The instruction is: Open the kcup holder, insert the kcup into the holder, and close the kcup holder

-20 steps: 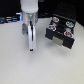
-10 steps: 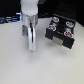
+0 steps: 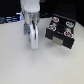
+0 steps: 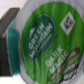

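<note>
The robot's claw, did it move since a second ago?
Yes. The gripper rose slightly, still on the exterior view's left of the kcup holder.

**Camera setup: one wide, one extreme close-up**

Exterior view: raised, angled down at the pale table (image 3: pixel 20 67), set back enough to take in the arm and the kcup holder (image 3: pixel 62 31) toward the exterior view's right. Wrist view: pressed up against the kcup (image 4: pixel 47 42), green lid fills nearly the whole frame. Overlap: cannot tell, since the kcup isn't discernible in the exterior view.
</note>
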{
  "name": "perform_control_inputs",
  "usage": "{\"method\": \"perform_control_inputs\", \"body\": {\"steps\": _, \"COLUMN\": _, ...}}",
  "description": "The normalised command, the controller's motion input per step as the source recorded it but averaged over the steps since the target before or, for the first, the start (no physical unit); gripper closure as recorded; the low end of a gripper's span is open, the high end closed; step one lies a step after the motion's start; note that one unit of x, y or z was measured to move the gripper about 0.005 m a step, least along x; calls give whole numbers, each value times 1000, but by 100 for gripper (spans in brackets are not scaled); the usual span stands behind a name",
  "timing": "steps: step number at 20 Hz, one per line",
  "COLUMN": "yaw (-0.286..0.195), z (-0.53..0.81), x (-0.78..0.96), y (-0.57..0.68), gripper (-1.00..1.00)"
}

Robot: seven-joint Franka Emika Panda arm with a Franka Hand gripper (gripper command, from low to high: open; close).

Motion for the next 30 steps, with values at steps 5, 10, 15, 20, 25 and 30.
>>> {"method": "perform_control_inputs", "body": {"steps": 5, "yaw": 14, "z": 806, "x": 190, "y": 484, "gripper": 100}}
{"method": "perform_control_inputs", "body": {"steps": 10, "yaw": 34, "z": 749, "x": 190, "y": 564, "gripper": 100}}
{"method": "perform_control_inputs", "body": {"steps": 15, "yaw": 21, "z": 615, "x": 150, "y": 607, "gripper": 100}}
{"method": "perform_control_inputs", "body": {"steps": 20, "yaw": 14, "z": 487, "x": 145, "y": 663, "gripper": 100}}
{"method": "perform_control_inputs", "body": {"steps": 25, "yaw": 6, "z": 341, "x": 131, "y": 694, "gripper": 100}}
{"method": "perform_control_inputs", "body": {"steps": 30, "yaw": 3, "z": 160, "x": 266, "y": 159, "gripper": 100}}
